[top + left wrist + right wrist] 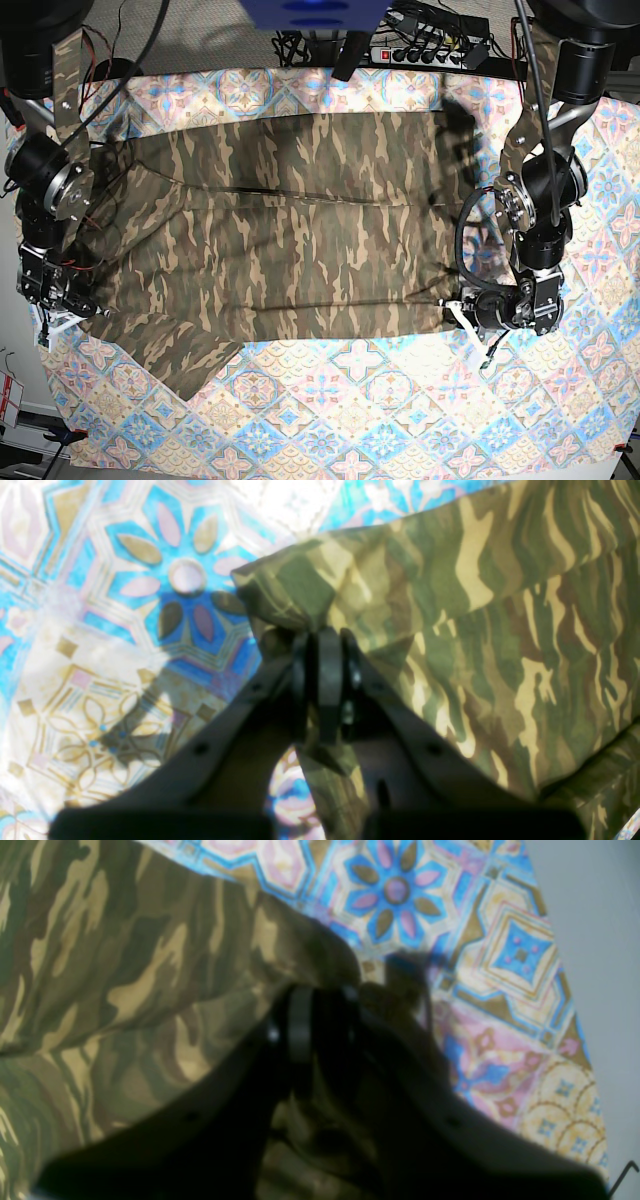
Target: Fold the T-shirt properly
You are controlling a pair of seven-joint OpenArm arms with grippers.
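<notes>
1. Carrying both pinched edges across together looked like the way to do this fold well: the T-shirt (280,240) lay spread over the patterned cloth (330,400), and level, equal travel of the two arms would keep the crease straight.
2. Keeping the fabric lightly taut between the arms would, in my judgement, stop the middle sagging into wrinkles.
3. The left gripper (325,645) had its fingers pressed together on a bunched corner of the shirt, with camouflage fabric trailing out below them.
4. The right gripper (320,1005) was closed almost fully; its wrist view was dark and blurred, but fabric appeared gathered between its fingers at the shirt's edge.
5. In the base view each gripper sat at an opposite side edge of the shirt.
</notes>
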